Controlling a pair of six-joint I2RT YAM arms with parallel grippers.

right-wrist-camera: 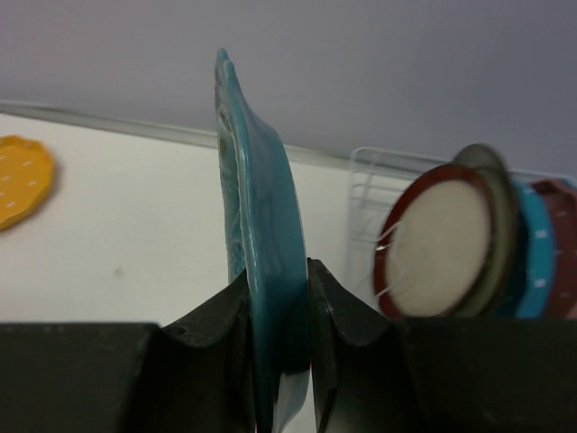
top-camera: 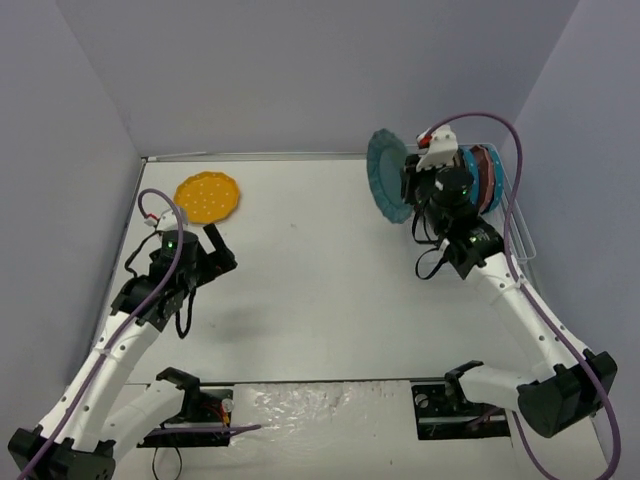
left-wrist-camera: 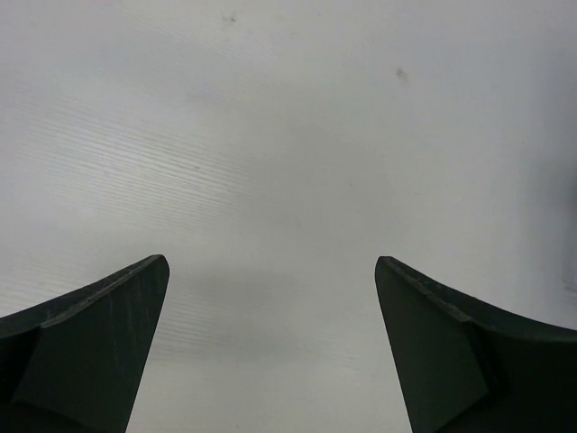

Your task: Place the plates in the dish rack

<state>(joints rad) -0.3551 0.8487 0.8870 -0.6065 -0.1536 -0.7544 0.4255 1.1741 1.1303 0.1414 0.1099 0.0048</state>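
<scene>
Seen from above, the right gripper (top-camera: 408,186) is clenched on a teal plate (top-camera: 386,176), held on edge at the left end of the dish rack (top-camera: 521,215) at the far right. The racked plates (top-camera: 482,176) stand to its right. A yellow plate (top-camera: 207,196) lies flat on the surface (top-camera: 320,290) at the far left, just beyond the left gripper (top-camera: 214,240), which is the nearer arm for it.

The left wrist view shows the left gripper (left-wrist-camera: 270,266) released, with nothing between its fingers.

In the right wrist view, the right gripper (right-wrist-camera: 281,347) pinches the teal plate (right-wrist-camera: 261,234) by its lower rim. The plate is upright and roughly parallel to the racked plates (right-wrist-camera: 442,244). The free slot probably lies to the right, between them.
</scene>
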